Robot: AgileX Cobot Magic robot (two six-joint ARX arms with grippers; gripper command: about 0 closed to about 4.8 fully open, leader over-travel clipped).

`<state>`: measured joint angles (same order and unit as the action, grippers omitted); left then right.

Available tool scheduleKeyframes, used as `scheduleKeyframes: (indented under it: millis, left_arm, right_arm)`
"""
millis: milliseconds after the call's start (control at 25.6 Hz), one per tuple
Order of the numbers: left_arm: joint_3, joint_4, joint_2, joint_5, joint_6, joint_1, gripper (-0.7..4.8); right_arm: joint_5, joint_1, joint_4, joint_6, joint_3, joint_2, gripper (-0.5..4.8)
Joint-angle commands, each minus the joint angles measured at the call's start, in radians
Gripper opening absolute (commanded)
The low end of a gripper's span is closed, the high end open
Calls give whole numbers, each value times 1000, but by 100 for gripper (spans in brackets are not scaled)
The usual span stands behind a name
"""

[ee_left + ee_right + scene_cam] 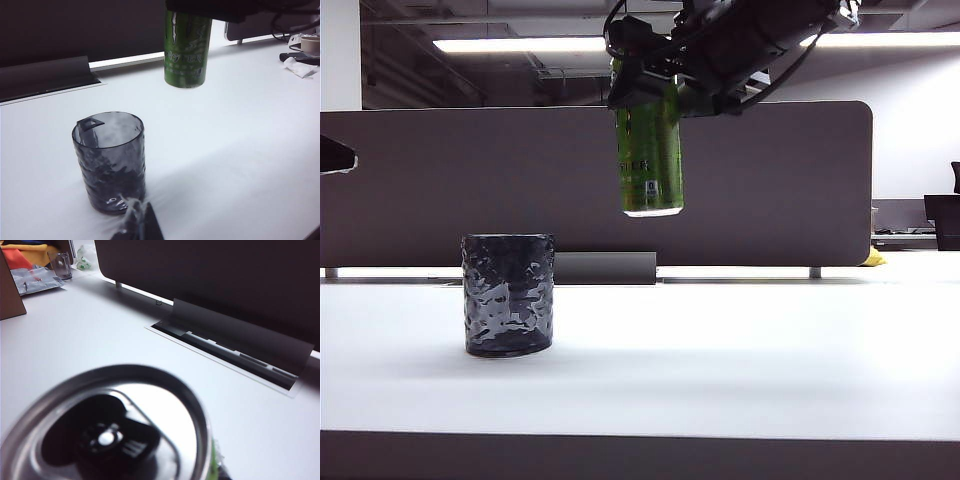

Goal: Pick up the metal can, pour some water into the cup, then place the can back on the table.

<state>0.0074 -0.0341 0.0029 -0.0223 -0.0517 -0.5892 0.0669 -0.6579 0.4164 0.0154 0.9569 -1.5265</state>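
Green can point(648, 150) is already picked up: right gripper point(655, 85), top centre of the exterior frame, has its fingers pinching the can's upper part, holding it upright well above the desk point(740, 350) and up-right of the cup point(508, 295), which stands lower left. Pour not begun as far as I can judge, no water visible, set-down still left. Left gripper point(137, 222) is only a dark blur at the bottom edge of its wrist view, fingers' state can't tell; cup contents unclear.

The metal can point(648, 150) hangs above the table point(740, 350), right of the cup point(508, 295) standing on it.
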Motion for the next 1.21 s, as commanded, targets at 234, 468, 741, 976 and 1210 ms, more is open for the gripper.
scheduleKeyframes:
  millis: [234, 468, 741, 976, 1210]
  left_arm:
    - [1, 13, 1, 0, 0, 0, -5]
    - [2, 13, 1, -1, 0, 5, -5]
    - [1, 13, 1, 1, 0, 69, -5]
    - [1, 13, 1, 0, 0, 74, -5]
    - [2, 13, 1, -1, 0, 74, -5]
  right_arm:
    - [26, -13, -24, 45, 43, 4, 291]
    - [33, -22, -27, 55, 44, 4, 291]
    - [40, -37, -32, 64, 44, 4, 291]
    - [40, -51, -32, 65, 45, 4, 291]
    - [40, -61, -48, 87, 45, 4, 291]
